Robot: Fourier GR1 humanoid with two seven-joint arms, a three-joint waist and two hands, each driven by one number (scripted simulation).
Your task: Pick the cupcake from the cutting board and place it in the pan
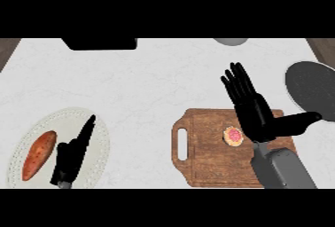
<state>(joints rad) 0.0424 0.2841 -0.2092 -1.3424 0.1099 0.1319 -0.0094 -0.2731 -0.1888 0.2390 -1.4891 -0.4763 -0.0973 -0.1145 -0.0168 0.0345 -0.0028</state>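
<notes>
Pink-topped and round, the cupcake [233, 136] sits on the cutting board [209, 166], about midway across the board and a little above its middle. Being round, it offers no long axis to line up with. The right hand [256, 116] hangs just beside it on the right, fingers straight and stretched away toward the desk's far edge, thumb splayed out to the right, holding nothing; the cupcake lies at the palm's left side, close to the wrist. That hand is plainly the nearer one. The pan [313, 87] lies further right, at the desk's right edge, beyond the thumb, with nothing between. Well apart, near the desk's left edge, the left hand [73, 150] rests with straight fingers over a white plate [98, 133] that carries a sweet potato [38, 154].
</notes>
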